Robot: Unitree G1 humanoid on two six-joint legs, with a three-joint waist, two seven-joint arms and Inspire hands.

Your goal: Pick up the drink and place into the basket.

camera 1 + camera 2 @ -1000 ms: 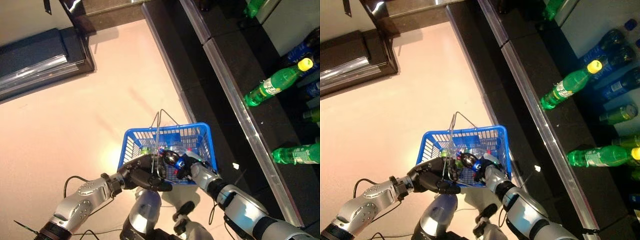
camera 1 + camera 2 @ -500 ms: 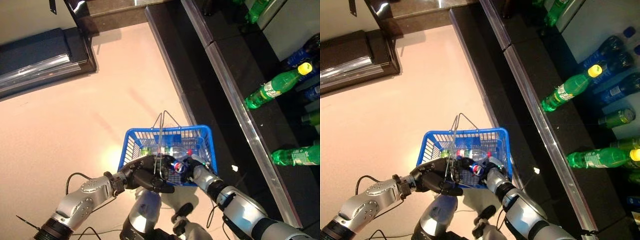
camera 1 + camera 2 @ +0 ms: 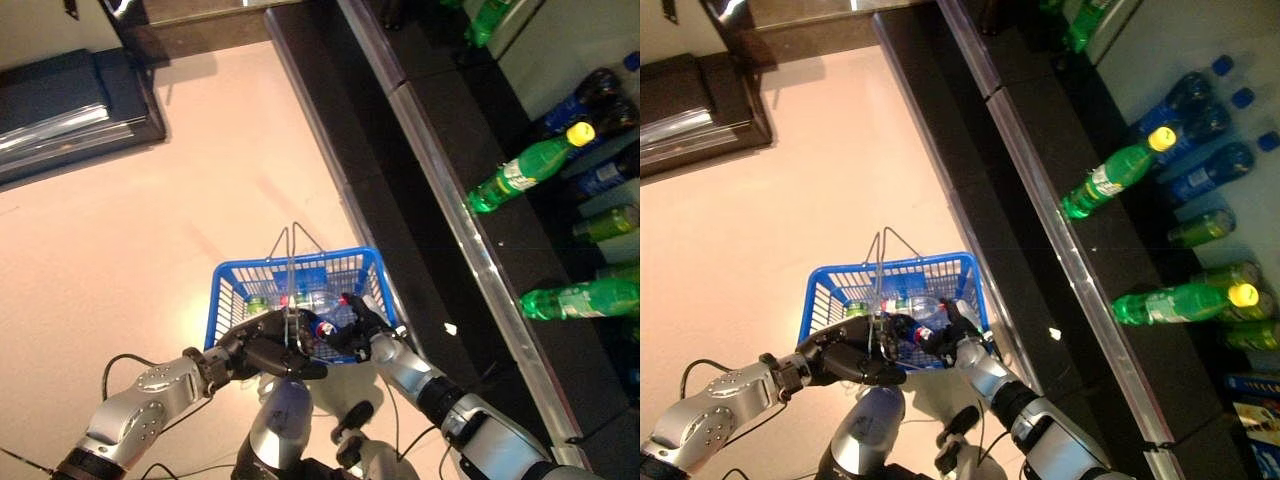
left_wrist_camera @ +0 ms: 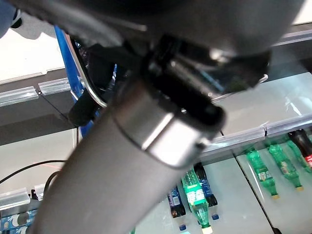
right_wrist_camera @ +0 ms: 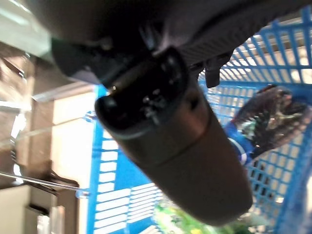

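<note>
One blue plastic basket (image 3: 385, 290) hangs from its wire handles (image 3: 291, 262), which the left robot hand (image 3: 262, 352) has its fingers curled round. Inside lie at least three bottles. The drink (image 3: 322, 328), a dark cola bottle with a blue label, lies in the basket by the near wall. The right robot hand (image 3: 358, 330) reaches over the rim beside it, fingers loose, gripping nothing. Two green bottles (image 3: 518, 178) stand on the dark shelf (image 3: 470, 120).

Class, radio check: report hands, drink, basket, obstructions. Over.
Left hand shut on basket handle. Right hand open over basket. Drink lying inside. Nothing in the way.
</note>
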